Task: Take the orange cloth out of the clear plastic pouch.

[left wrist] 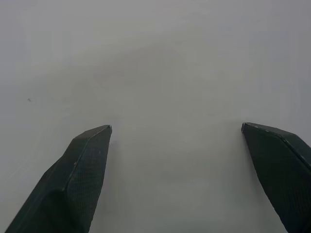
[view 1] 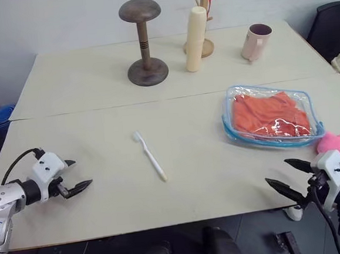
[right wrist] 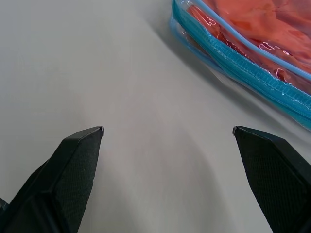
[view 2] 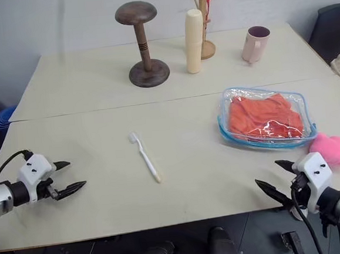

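Observation:
The clear plastic pouch (view 1: 271, 116) with light blue trim lies flat on the right side of the table. Inside it sits the orange cloth (view 1: 268, 114), crumpled. A pink pom-pom (view 1: 339, 147) rests beside the pouch's near right corner. My right gripper (view 1: 281, 174) stands open over the table's front edge, a little in front of the pouch, with nothing between its fingers. In the right wrist view the pouch's zipper edge (right wrist: 252, 58) and the cloth (right wrist: 272, 24) lie ahead of the open fingers. My left gripper (view 1: 79, 174) hovers open and empty at the table's near left.
A white toothbrush (view 1: 150, 156) lies mid-table. At the back stand a wooden hat stand (view 1: 144, 41), a cream cylinder bottle (view 1: 195, 39), a wooden peg rack (view 1: 205, 18) and a pink mug (view 1: 256, 41). A dark chair (view 1: 333, 26) is at far right.

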You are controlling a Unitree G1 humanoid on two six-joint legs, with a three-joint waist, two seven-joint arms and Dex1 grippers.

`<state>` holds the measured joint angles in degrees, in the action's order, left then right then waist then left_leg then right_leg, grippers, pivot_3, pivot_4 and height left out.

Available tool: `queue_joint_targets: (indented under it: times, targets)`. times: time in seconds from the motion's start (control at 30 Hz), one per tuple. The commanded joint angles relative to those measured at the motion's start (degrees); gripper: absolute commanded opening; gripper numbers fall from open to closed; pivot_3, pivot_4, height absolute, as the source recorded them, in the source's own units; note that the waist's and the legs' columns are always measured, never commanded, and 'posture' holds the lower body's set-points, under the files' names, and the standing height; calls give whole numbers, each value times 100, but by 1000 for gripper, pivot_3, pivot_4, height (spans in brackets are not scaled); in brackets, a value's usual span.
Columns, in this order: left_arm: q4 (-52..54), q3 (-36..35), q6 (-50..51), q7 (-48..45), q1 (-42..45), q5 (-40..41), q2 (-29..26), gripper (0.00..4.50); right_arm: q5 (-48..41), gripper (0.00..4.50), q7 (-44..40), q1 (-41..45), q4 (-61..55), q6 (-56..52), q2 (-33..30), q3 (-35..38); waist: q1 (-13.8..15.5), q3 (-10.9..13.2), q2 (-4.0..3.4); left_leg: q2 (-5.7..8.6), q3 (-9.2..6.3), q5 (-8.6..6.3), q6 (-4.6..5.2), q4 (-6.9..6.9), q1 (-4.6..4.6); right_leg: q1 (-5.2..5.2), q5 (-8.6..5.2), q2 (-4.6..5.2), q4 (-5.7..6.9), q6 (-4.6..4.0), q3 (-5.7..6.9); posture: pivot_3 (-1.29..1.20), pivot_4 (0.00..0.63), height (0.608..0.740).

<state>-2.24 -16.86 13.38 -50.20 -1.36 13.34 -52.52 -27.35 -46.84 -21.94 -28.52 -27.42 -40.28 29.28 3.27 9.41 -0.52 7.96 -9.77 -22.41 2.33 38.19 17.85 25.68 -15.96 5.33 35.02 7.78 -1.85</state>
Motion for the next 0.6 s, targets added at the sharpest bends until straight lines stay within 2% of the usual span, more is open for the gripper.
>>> queue_joint_targets:
  times: [0.03,0.6]
  targets:
    - [158,-69,-65,34,24,-22,-8,4500,15,4464,-24,71,17,131,-72,-3,-10,0,0,0,0,0,0,0,0,0,0,0,0,0,1,0,150,740]
    - [732,-188,657,120,40,274,159,4500,1,4464,2,94,-84,113,-37,-57,-25,0,2,0,0,0,0,0,1,1,0,0,-1,0,0,0,150,740]
